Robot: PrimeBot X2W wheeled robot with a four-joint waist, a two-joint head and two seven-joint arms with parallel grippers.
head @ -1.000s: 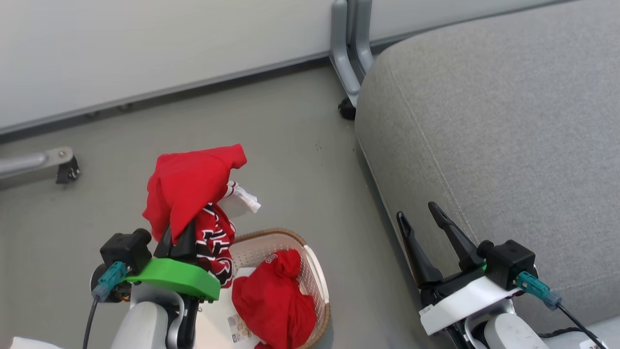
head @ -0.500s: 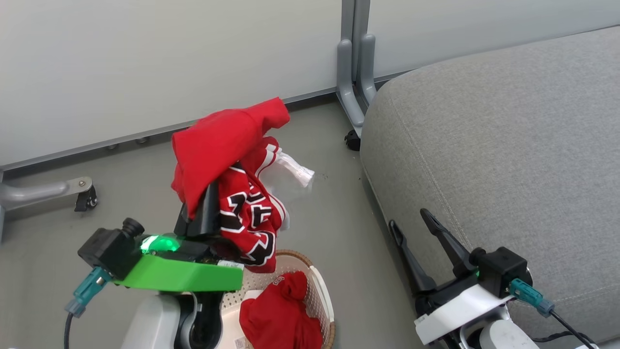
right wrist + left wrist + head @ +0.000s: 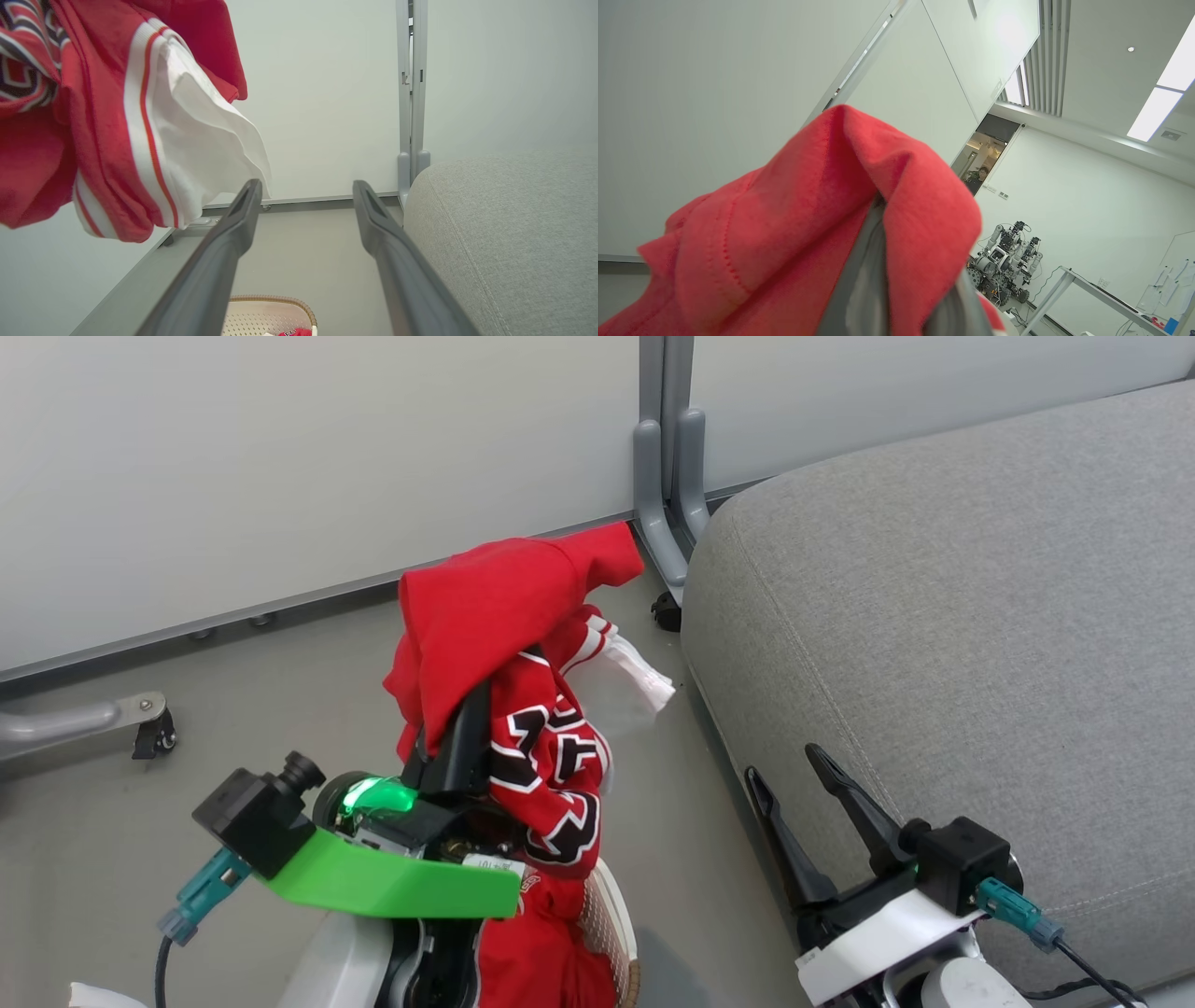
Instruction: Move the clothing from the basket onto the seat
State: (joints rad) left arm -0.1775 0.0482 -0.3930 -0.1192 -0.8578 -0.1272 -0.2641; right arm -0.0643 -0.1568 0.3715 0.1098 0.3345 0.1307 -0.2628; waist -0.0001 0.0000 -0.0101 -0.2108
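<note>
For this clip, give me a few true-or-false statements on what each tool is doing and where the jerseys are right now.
1. The left tool is shut on a lifted jersey and holds it off the floor. True.
2. The right tool grips cloth. False: it is open and holds nothing.
3. The basket is empty. False: a second jersey lies in it.
4. The seat bears no clothing on the part that shows. True.

red jersey [image 3: 504,607] w/ blk-wht numerals, grey seat [image 3: 934,616], cream basket [image 3: 254,319]
</note>
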